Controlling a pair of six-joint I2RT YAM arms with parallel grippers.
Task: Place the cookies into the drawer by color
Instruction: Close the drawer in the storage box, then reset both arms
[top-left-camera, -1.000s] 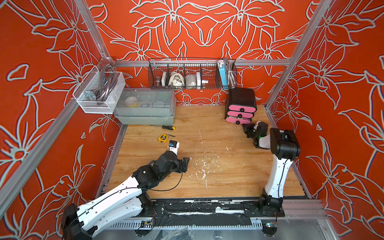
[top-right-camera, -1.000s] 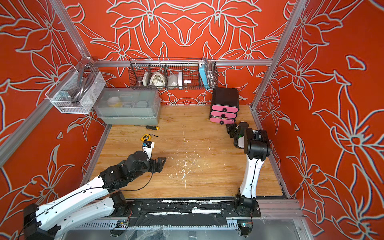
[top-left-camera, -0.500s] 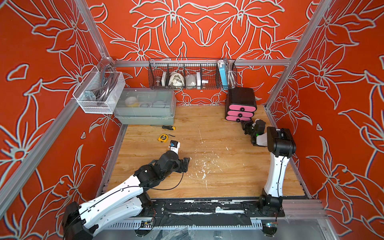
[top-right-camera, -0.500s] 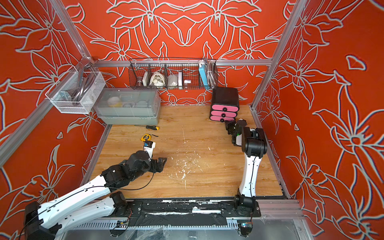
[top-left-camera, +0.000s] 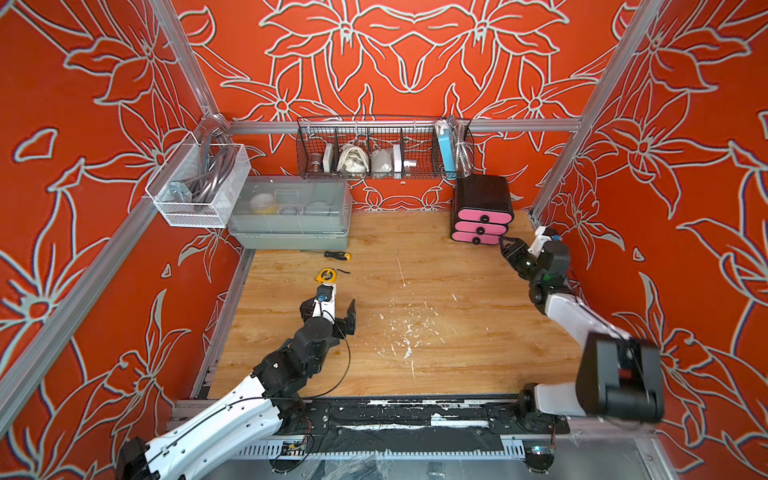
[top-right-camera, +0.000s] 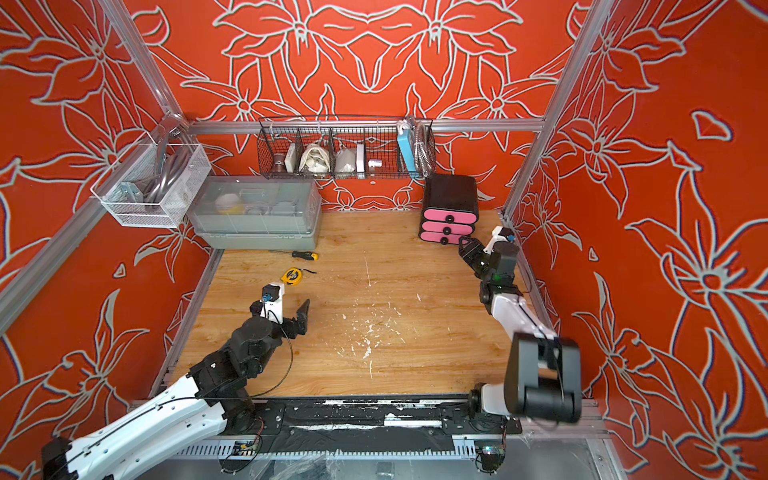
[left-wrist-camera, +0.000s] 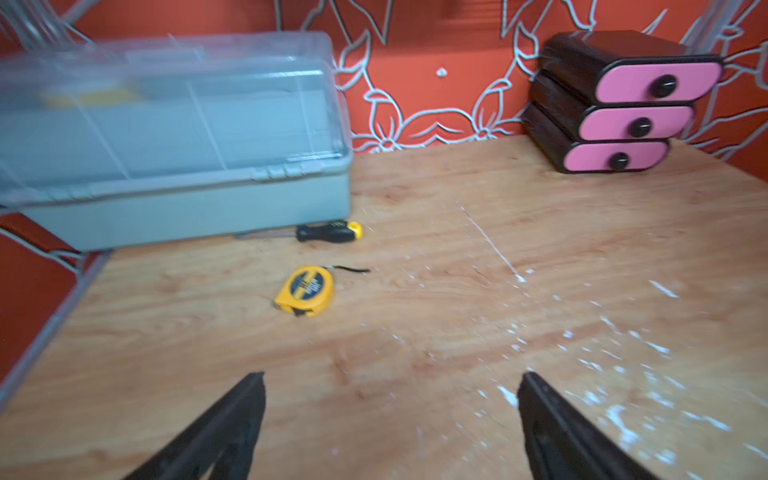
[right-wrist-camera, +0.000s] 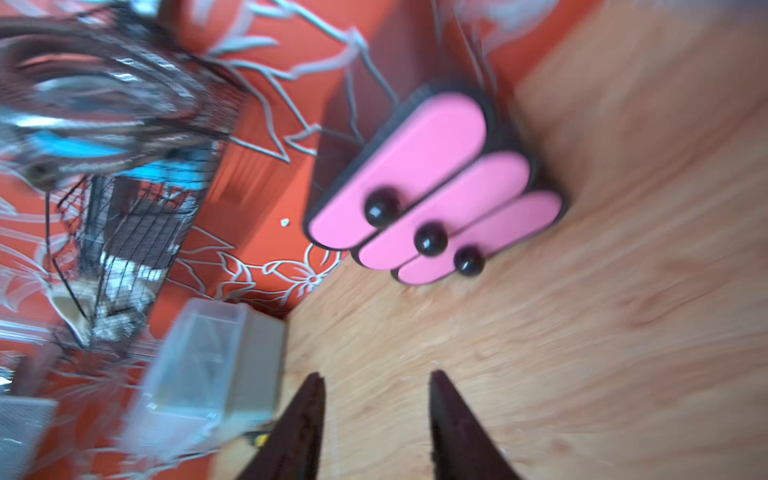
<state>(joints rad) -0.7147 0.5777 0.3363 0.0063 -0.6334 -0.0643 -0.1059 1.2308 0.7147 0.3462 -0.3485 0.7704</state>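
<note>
Drawer: black chest, three shut pink fronts.

- walls: orange-red, patterned with pale grey outlined flowers.
- drawer: black shell, three pink fronts, black round knobs.
- table: light wood grain, flecked with white.
- tape measure: yellow, black face.
- screwdriver: black handle, yellow end.
- bin: grey base, clear lid.
- wire basket: black.
</note>
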